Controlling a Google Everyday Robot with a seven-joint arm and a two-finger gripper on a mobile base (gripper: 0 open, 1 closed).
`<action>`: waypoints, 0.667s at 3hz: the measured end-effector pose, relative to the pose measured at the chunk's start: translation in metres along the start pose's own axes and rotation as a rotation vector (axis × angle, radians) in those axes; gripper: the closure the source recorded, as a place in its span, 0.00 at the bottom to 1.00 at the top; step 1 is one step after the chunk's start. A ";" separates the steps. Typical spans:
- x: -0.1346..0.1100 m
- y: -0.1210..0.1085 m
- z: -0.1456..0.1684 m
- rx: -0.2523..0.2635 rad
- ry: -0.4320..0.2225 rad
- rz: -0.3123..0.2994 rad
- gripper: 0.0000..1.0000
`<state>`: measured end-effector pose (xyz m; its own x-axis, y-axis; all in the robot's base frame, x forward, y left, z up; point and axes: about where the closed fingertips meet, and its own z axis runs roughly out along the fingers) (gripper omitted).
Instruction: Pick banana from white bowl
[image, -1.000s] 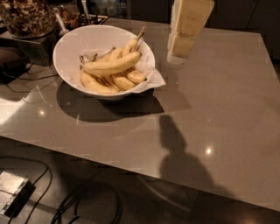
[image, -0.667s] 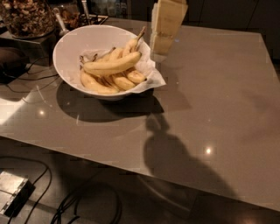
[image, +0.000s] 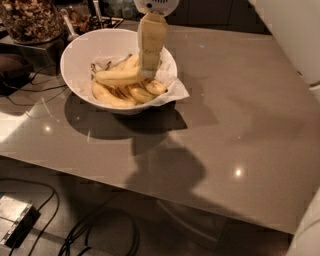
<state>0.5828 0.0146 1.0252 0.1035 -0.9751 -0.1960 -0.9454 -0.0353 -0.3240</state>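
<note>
1. White and glossy, the bowl stood on the grey bench towards its far left corner. It was lined with paper and held several bananas.
2. The banana, the long pale one, lay on top of the pile across the middle of the bowl. It rested on the shorter, brown-marked ones. It was not lifted, so the pick itself was not yet done.
3. The gripper hung over the bowl, pointing down. Its tip showed at the banana's right end, touching it or above it; which of the two could not be told. Nor could it be told whether the gripper was wide, narrow or closed on the fruit.
4. Whether the approach was complete I could not judge, since it could not be told if the gripper was still above the banana.
5. What was left, as I judged it, was any remaining way down, a sure grasp and a lift clear of the rim, without dragging the paper or the other bananas along.
6. The jar of granola stood behind the bowl on the left, well away from the gripper.
</note>
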 end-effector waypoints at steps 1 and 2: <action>-0.005 -0.006 0.000 0.024 -0.018 0.000 0.00; -0.008 -0.006 0.000 0.049 -0.017 -0.006 0.00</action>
<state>0.5877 0.0225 1.0283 0.1148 -0.9710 -0.2099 -0.9284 -0.0298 -0.3703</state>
